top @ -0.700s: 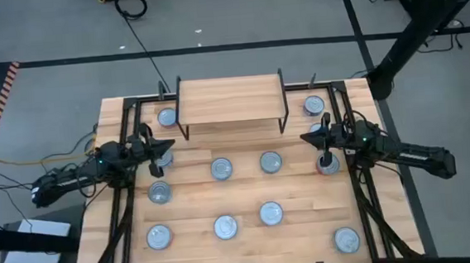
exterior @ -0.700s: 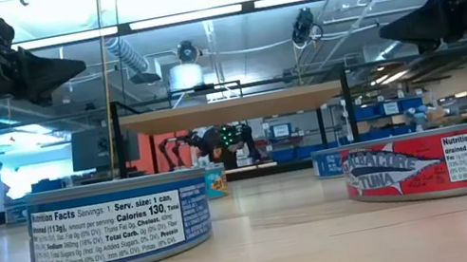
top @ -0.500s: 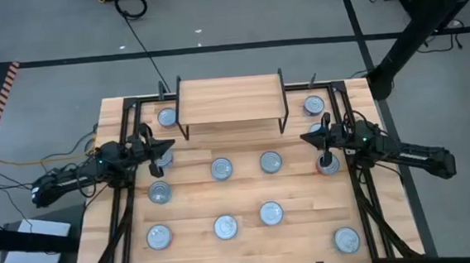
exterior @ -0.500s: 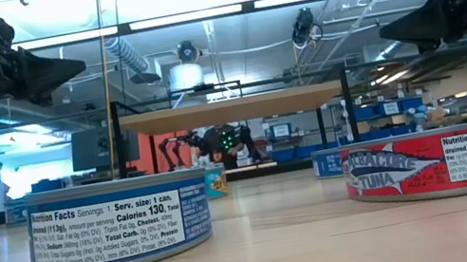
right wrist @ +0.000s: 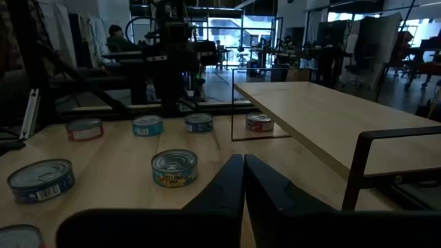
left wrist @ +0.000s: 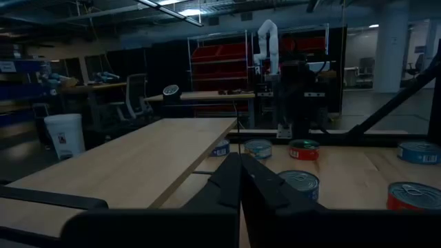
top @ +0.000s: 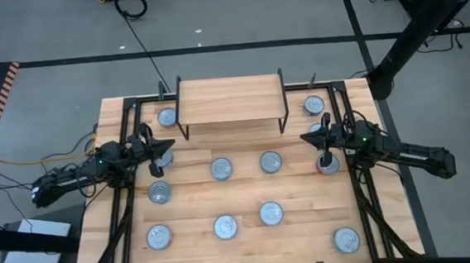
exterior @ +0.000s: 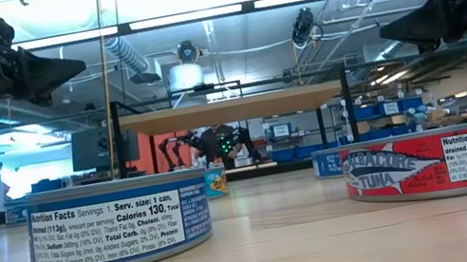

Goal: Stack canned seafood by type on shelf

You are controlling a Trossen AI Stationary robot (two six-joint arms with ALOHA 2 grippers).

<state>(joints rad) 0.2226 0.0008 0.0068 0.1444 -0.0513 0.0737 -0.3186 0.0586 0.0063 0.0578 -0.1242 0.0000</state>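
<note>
Several round tins with silver tops lie flat on the slatted tabletop, such as one in the middle [top: 222,168], one beside it [top: 270,162], a blue-labelled one [exterior: 119,223] and a red-labelled one [exterior: 423,165] near the low camera. The shelf [top: 231,98] stands on its thin black legs at the far middle, its wood top bare. My left gripper [top: 168,146] hovers shut at the left, above the table, over a tin [top: 161,160]. My right gripper [top: 306,139] hovers shut at the right, beside a red tin [top: 328,165]. Both fingertip pairs show closed in the wrist views [left wrist: 240,180] [right wrist: 244,180].
Black frame rails [top: 129,155] [top: 355,164] run along the table's left and right sides. More tins sit near the shelf's far corners [top: 167,117] [top: 314,105] and along the near edge [top: 158,235] [top: 346,240]. A black stand [top: 411,44] rises beyond the far right corner.
</note>
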